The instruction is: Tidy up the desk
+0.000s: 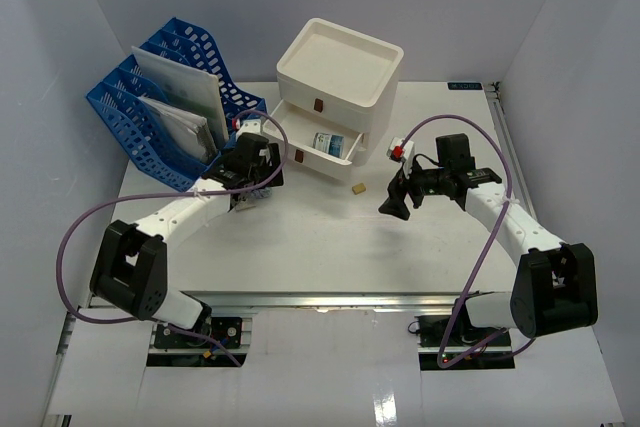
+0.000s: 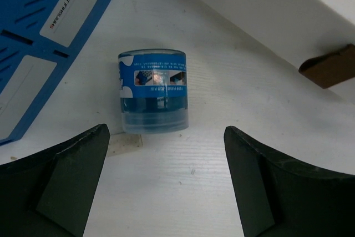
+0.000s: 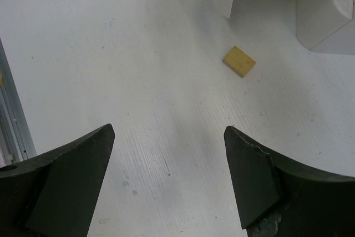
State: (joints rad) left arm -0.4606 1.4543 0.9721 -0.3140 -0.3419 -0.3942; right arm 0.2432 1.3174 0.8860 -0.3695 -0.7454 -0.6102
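Counting on the desk [image 1: 310, 247]: blue tub [image 2: 153, 90], on its side, loose before my left gripper [image 2: 166, 156] — jaws spread, empty; yellow block [image 3: 239, 61], loose before my right gripper [image 3: 166, 137] — jaws likewise spread. A similar tub [image 1: 325, 140] sits in the open drawer [image 1: 335, 159]; I judge two items left.

File rack [image 1: 150, 137] sits far left on the desk [image 1: 330, 247], with papers [image 1: 185, 97] standing in it. The drawer box [image 1: 340, 67] is far centre, just right of the rack. One drawer [image 1: 325, 152] is pulled out toward the near side, with a little jar [image 1: 327, 141] in it. A tub [image 2: 154, 90] lies on the desk between rack and box. A small block [image 1: 356, 187] lies just near of the box's right corner.
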